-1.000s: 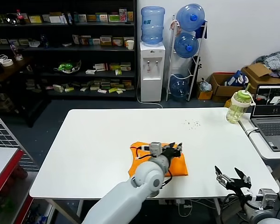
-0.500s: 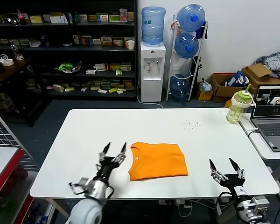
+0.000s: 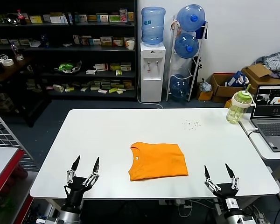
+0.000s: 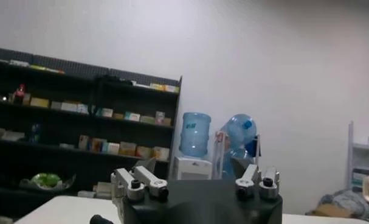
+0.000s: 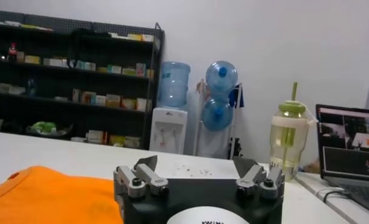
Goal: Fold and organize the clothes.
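Room: dark shelves (image 3: 60, 46) full of small boxes stand at the back on the left side, next to a white wall.
Table: a big white table (image 3: 107, 140) fills the middle of the head view.
Left gripper: the left gripper (image 3: 84, 169) is at the near edge of the table, on the left side. Its fingers point forward and are spread wide. It holds nothing. It is well apart from the shirt.
Left wrist view: the left gripper (image 4: 195, 173) shows here with its two fingers far apart, and the shelves and water bottles are behind it.
Shirt: the orange T-shirt (image 3: 157, 161) lies folded flat in a neat block on the table, near the front and about in the middle. Its round neck is at the far left corner. It sits between the two grippers and touches neither one.
Water cooler: a white water cooler (image 3: 152, 70) with a blue bottle on top stands behind the table by the wall.
Right gripper: the right gripper (image 3: 220, 175) is at the near edge of the table, on the right side. Its fingers point forward and are spread wide, with nothing in them.
Right wrist view: the right gripper (image 5: 197, 171) is wide open here too, and the orange T-shirt (image 5: 50, 198) lies on the table close by.
Bottle: a green drink bottle (image 3: 238, 106) stands at the far right edge of the table.
Laptop: an open laptop (image 3: 273, 114) sits on a small side table to the right.
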